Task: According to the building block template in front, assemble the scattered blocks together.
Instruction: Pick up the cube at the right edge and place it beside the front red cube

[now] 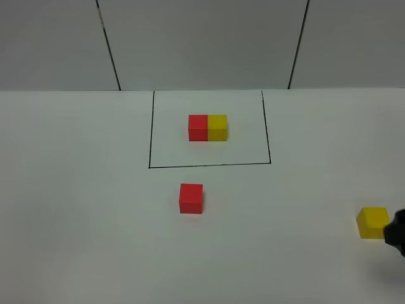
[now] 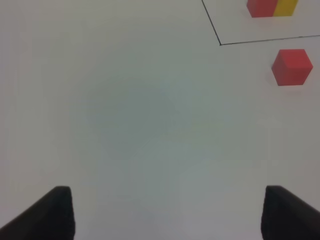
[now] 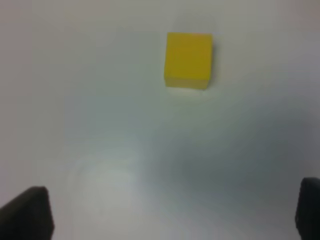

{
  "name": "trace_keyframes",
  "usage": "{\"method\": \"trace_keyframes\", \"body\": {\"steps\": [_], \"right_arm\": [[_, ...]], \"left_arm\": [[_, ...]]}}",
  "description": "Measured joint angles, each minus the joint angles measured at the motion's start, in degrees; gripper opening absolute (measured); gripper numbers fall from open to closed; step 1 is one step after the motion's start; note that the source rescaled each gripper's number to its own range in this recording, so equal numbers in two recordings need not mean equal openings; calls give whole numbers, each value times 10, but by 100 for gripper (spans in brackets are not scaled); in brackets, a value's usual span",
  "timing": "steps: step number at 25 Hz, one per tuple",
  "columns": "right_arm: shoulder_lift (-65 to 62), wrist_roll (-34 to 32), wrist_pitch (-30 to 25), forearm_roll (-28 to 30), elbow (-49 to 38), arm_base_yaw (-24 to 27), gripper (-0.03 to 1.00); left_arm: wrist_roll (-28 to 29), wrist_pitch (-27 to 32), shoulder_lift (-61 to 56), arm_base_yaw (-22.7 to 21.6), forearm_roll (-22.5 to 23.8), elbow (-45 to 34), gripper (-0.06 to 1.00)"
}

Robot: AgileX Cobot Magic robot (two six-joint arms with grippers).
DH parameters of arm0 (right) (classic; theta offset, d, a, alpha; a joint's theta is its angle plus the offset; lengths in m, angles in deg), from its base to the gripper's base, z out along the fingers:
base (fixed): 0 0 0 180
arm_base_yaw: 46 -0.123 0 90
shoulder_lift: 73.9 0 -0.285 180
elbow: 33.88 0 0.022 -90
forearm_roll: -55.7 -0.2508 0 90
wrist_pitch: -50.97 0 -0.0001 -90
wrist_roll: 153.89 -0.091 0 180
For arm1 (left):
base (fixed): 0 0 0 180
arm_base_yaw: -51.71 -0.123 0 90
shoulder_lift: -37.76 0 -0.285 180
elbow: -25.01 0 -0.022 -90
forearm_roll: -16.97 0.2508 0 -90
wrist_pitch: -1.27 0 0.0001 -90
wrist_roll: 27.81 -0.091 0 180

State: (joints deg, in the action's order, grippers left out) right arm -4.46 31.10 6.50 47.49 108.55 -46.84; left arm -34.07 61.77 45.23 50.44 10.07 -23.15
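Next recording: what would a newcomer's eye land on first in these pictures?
The joined red and yellow pair inside the black-outlined square at the back of the white table stands out first. Next come the loose red block just in front of that square and the loose yellow block at the far right, with the right gripper open close to it.

Left fingers point(image 2: 50, 215) are matte black with blunt, wedge-shaped tips. Right fingers point(image 3: 27, 215) match in colour and finish.
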Motion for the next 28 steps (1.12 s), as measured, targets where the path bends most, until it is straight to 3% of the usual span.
{"method": "trace_keyframes", "body": {"steps": [9, 20, 24, 27, 28], "right_arm": [[276, 2, 43, -19, 110, -28, 100], [398, 1, 125, -5, 119, -34, 96], [423, -1, 132, -4, 119, -34, 77], [426, -16, 133, 3, 119, -34, 43], [426, -23, 132, 10, 119, -34, 27]], "left_arm": [[0, 0, 0, 0, -1, 0, 72], [0, -1, 0, 0, -1, 0, 72], [0, -1, 0, 0, -1, 0, 72], [0, -1, 0, 0, -1, 0, 72], [0, -1, 0, 0, -1, 0, 72]]}}
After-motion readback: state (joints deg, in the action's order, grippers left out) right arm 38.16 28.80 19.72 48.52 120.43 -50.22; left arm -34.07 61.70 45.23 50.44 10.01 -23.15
